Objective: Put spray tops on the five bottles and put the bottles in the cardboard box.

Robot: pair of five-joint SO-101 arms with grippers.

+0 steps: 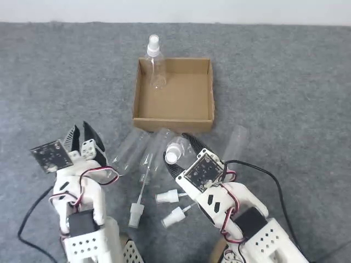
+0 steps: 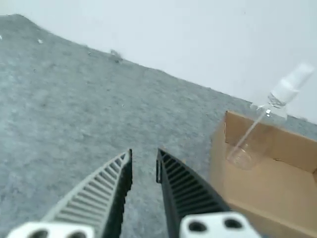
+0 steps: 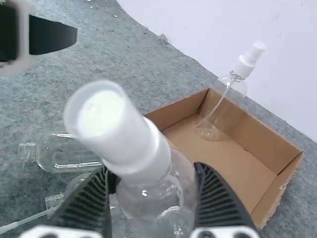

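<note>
The cardboard box (image 1: 208, 93) (image 3: 277, 153) (image 2: 267, 198) lies open on the grey carpet. A clear bottle with a white spray top (image 1: 155, 63) (image 3: 230, 91) (image 2: 270, 116) stands in its far left corner. My right gripper (image 1: 181, 152) (image 3: 151, 171) is shut on a second capped bottle (image 1: 173, 151) (image 3: 124, 134), held just in front of the box. Three uncapped bottles (image 1: 130, 152) (image 1: 156, 145) (image 1: 236, 141) lie in front of the box. My left gripper (image 1: 82, 137) (image 2: 143, 168) is nearly shut and holds nothing, to the left of them.
Three loose spray tops (image 1: 167, 195) (image 1: 174, 217) (image 1: 136, 211) lie on the carpet between the two arm bases. A lying bottle (image 3: 59, 151) and the left arm's finger (image 3: 44, 34) appear in the right wrist view. Bare carpet lies behind and beside the box.
</note>
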